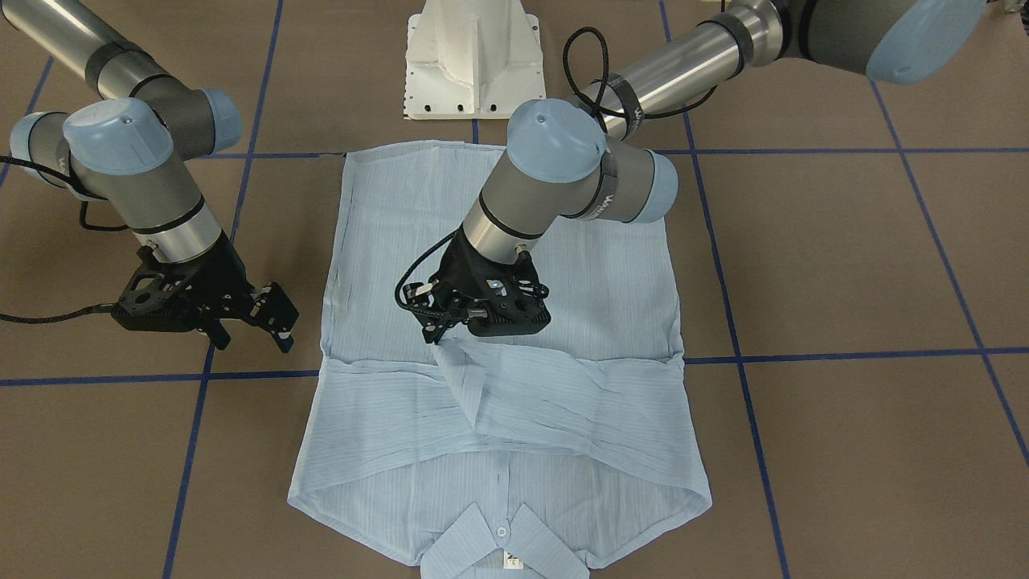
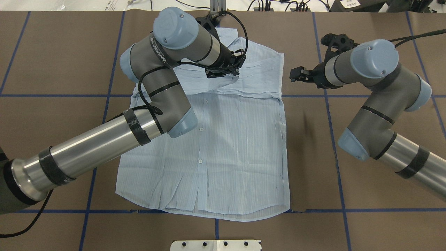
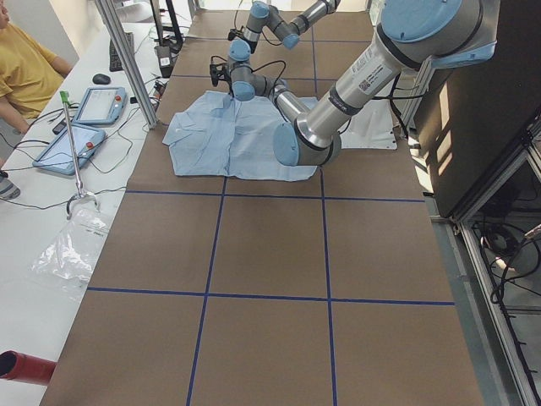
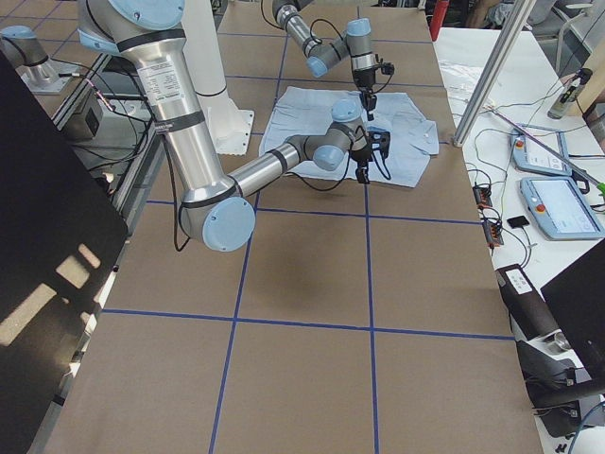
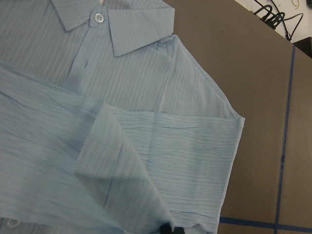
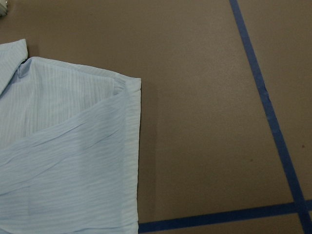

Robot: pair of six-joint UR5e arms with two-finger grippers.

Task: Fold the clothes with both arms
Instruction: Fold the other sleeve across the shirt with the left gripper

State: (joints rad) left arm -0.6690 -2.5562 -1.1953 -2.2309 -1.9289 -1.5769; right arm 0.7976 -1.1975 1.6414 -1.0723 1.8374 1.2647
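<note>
The pale-blue striped shirt [image 1: 611, 289] [image 2: 237, 139] [image 3: 228, 139] [image 4: 406, 123] lies flat and button side up, its collar [image 1: 502, 543] [image 5: 131, 24] at the far edge from the robot. Both sleeves are folded across the chest. My left gripper [image 1: 434, 334] [image 2: 235, 71] [image 5: 170, 229] hovers over the chest, shut on the end of one sleeve, lifting it slightly into a peak. My right gripper [image 1: 253, 326] [image 2: 296, 74] hangs open beside the shirt's shoulder, off the cloth and above bare table. The right wrist view shows that shoulder corner [image 6: 73, 161] and no fingers.
The brown table is marked with blue tape lines [image 1: 193, 376]. The white pedestal base [image 1: 474, 60] [image 2: 216, 245] stands just behind the shirt's hem. Beyond the table's far edge are a metal post [image 3: 127, 59], tablets [image 3: 97, 106] [image 4: 558, 203], cables and a seated person [image 3: 25, 68].
</note>
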